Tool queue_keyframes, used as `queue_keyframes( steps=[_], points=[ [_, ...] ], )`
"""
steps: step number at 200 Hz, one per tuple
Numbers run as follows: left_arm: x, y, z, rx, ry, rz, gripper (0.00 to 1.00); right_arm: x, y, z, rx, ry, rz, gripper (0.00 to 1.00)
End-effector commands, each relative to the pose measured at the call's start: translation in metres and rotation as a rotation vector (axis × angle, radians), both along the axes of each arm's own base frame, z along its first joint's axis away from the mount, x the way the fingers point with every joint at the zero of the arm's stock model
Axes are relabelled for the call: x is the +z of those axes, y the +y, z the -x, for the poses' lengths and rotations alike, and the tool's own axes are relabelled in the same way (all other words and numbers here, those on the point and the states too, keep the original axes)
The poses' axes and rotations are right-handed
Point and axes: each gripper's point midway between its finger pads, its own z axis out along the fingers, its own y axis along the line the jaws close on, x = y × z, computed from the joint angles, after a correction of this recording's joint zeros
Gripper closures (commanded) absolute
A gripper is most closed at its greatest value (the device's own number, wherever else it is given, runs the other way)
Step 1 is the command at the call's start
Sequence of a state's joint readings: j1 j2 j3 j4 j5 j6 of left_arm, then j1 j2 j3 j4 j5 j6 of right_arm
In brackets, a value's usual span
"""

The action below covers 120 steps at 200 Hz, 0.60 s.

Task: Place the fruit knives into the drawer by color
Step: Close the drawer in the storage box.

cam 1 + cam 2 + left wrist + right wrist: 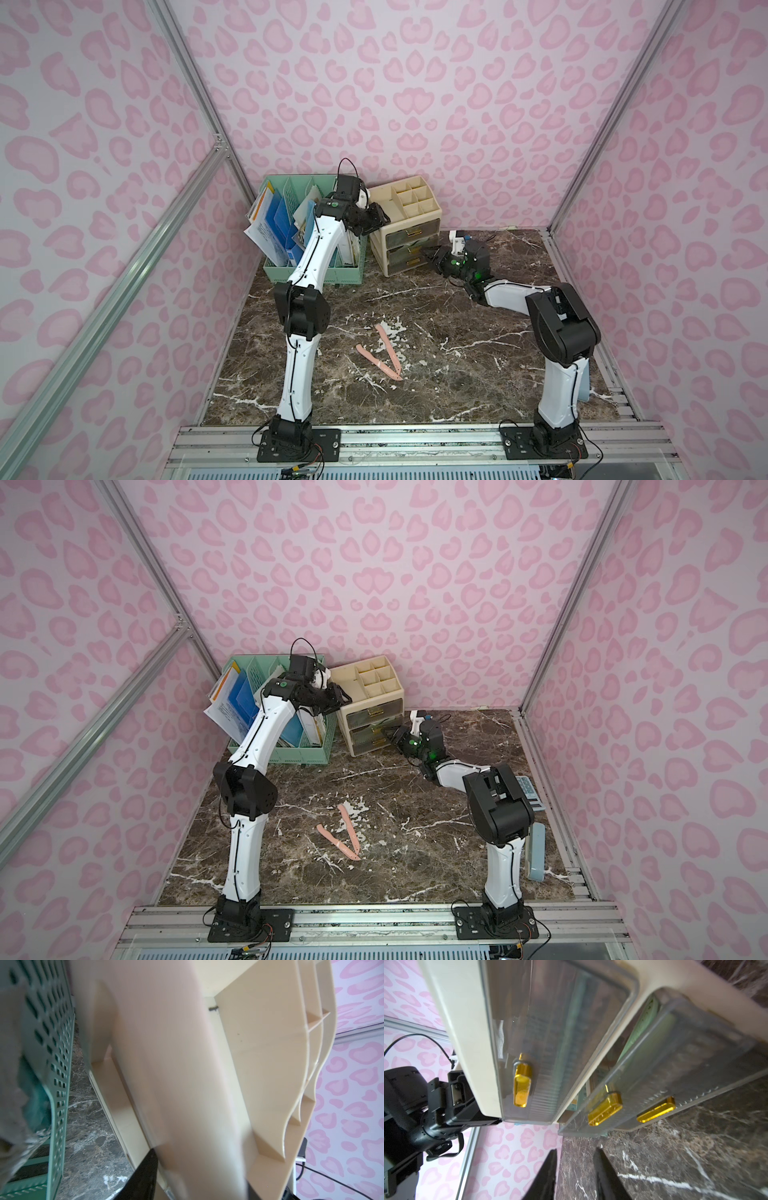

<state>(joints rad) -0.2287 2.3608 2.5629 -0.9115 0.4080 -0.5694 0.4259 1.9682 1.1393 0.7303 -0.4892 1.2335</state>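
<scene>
Two pink fruit knives (388, 348) (348, 829) lie crossed in a V on the marble table, near the middle in both top views. The cream drawer unit (405, 226) (370, 696) stands at the back with three clear drawers and gold handles. My left gripper (379, 217) straddles the unit's cream side wall (187, 1084), one finger on each side, part open. My right gripper (576, 1149) (432, 255) hangs open and empty just in front of the middle drawer's handle (605, 1108). That drawer stands out slightly, and a mint green knife (645, 1020) shows through it.
A green file basket (291, 272) full of papers stands left of the drawer unit, close to my left arm. A calculator (530, 792) and a pale blue object (537, 852) lie along the right edge behind my right arm. Patterned walls enclose three sides.
</scene>
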Motion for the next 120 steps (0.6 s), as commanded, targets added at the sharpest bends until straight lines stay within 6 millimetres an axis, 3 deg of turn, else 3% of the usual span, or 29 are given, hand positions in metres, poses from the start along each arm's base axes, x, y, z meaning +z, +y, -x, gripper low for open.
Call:
queue_keyframes(
  steps=[1, 22, 50, 72, 96, 120],
  points=[
    [-0.018, 0.010, 0.011, 0.009, 0.081, -0.062, 0.50, -0.005, 0.000, 0.009, 0.004, -0.004, -0.023, 0.56],
    [-0.020, 0.014, 0.014, 0.010, 0.103, -0.079, 0.50, -0.015, -0.001, 0.010, -0.010, 0.018, -0.075, 0.49],
    [-0.021, 0.014, 0.016, 0.006, 0.110, -0.083, 0.50, -0.024, 0.001, 0.005, -0.017, 0.031, -0.133, 0.49],
    [-0.021, 0.013, 0.016, 0.002, 0.109, -0.080, 0.50, -0.023, 0.003, 0.000, -0.019, 0.024, -0.156, 0.61],
    [-0.023, 0.014, 0.016, 0.000, 0.111, -0.079, 0.50, -0.018, 0.004, -0.004, -0.022, 0.012, -0.151, 0.84],
    [-0.023, 0.015, 0.015, 0.001, 0.112, -0.074, 0.50, -0.016, 0.008, -0.010, -0.015, 0.008, -0.153, 0.91]
  ],
)
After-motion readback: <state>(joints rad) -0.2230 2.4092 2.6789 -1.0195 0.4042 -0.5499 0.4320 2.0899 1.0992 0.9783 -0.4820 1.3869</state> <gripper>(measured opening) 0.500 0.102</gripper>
